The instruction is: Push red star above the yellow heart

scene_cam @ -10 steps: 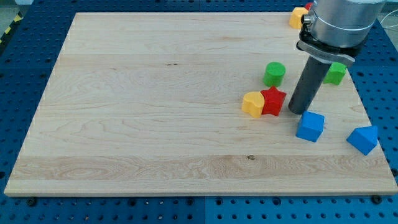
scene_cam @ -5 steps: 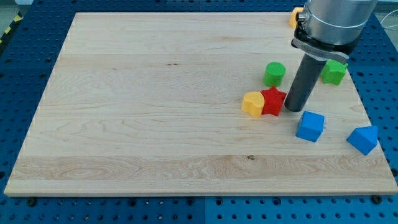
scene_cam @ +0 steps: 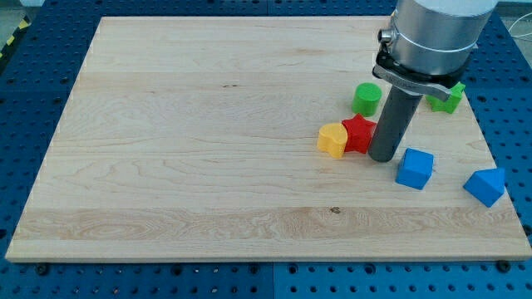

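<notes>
The red star (scene_cam: 357, 134) lies on the wooden board (scene_cam: 208, 141), right of centre, touching the yellow heart (scene_cam: 332, 139) on the heart's right side. My tip (scene_cam: 381, 157) is against the star's right edge, a little below its middle. The dark rod rises from there toward the view's top right.
A green cylinder (scene_cam: 366, 99) stands just above the star. A blue cube (scene_cam: 414, 169) lies right of my tip and a blue block (scene_cam: 485, 185) lies near the board's right edge. A green block (scene_cam: 447, 95) shows partly behind the arm's body at the top right.
My tip has moved left and met the red star. The star and the yellow heart have both slid a little to the left.
</notes>
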{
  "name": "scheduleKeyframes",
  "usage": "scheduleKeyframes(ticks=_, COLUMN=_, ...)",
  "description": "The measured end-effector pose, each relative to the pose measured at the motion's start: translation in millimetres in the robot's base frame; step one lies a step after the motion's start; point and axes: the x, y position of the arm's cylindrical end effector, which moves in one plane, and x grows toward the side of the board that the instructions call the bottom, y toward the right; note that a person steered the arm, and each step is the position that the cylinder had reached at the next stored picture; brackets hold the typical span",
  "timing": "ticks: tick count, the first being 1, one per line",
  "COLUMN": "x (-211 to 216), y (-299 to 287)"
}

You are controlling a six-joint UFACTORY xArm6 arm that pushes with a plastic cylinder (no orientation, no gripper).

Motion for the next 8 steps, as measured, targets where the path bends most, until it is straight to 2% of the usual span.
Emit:
scheduleKeyframes(ticks=2, x=-4.0, y=-1.1)
scheduleKeyframes(ticks=4, x=-25.1, y=-1.1)
scheduleKeyframes(ticks=7, x=-1.9, y=-5.8)
scheduleKeyframes(ticks=8, x=-14.3, y=-5.8)
